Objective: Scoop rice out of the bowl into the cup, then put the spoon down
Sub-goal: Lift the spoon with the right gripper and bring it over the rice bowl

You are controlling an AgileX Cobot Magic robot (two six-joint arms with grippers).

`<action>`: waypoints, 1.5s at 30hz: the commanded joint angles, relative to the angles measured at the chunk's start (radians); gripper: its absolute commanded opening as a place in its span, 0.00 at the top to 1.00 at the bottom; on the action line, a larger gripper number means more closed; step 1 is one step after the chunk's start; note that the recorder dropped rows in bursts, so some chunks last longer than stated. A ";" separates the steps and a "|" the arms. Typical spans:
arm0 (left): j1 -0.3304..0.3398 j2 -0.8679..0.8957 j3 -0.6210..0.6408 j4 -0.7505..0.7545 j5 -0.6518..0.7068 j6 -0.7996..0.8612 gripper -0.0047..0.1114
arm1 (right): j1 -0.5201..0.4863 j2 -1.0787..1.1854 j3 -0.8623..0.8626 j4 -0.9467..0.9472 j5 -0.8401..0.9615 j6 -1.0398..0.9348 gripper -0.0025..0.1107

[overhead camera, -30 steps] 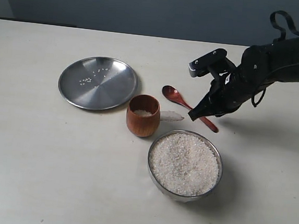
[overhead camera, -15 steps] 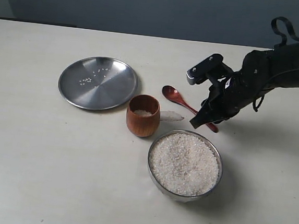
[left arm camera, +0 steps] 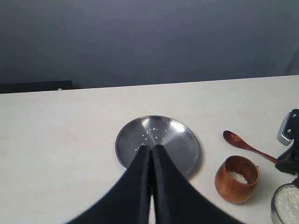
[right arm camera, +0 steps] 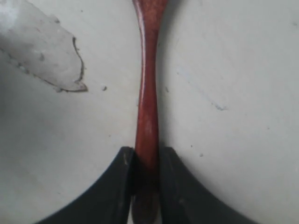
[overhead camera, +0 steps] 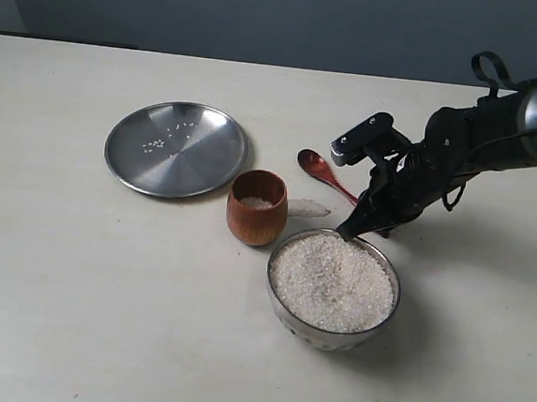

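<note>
The spoon [overhead camera: 315,164] lies on the table behind the bowl [overhead camera: 268,278], its scoop toward the plate. My right gripper [overhead camera: 352,230] is down at the handle end, just past the bowl's far rim. In the right wrist view both jaws of this gripper [right arm camera: 147,156] press against the spoon handle [right arm camera: 147,93], so it is shut on it. Rice [overhead camera: 332,282] is heaped in the bowl. The wooden cup [overhead camera: 256,209] stands left of the bowl with a little rice inside. My left gripper [left arm camera: 152,148] hangs shut and empty high up, well short of the plate.
A flat steel plate [overhead camera: 206,163] with several stray grains lies at the back left. A small whitish patch [overhead camera: 307,207] sits on the table between cup and spoon. The bowl's rim is right beside my right fingers.
My right gripper has dropped lower onto the spoon handle and closed on it. The spoon's scoop has shifted slightly. The left arm has not moved.
</note>
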 commanded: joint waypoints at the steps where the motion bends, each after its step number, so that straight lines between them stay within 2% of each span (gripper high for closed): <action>1: 0.004 0.001 -0.008 0.002 -0.007 0.000 0.96 | -0.003 0.020 0.007 -0.011 0.018 -0.010 0.98; 20: 0.004 0.001 -0.008 0.002 -0.007 0.000 0.96 | -0.003 -0.156 0.007 -0.008 0.115 -0.010 0.98; 31: 0.004 0.001 -0.008 0.002 -0.007 0.000 0.96 | -0.001 -0.557 0.007 -0.021 0.583 -0.001 0.98; 34: 0.004 0.001 -0.008 0.002 -0.007 0.000 0.96 | 0.048 -0.621 0.007 -0.072 0.698 0.025 0.98; 39: 0.004 0.001 -0.008 0.002 -0.007 0.000 0.96 | 0.185 -0.657 0.007 -0.370 0.890 0.211 0.98; 45: 0.004 0.001 -0.008 0.002 -0.007 0.000 0.96 | 0.368 -0.674 0.007 -0.459 0.890 0.299 0.98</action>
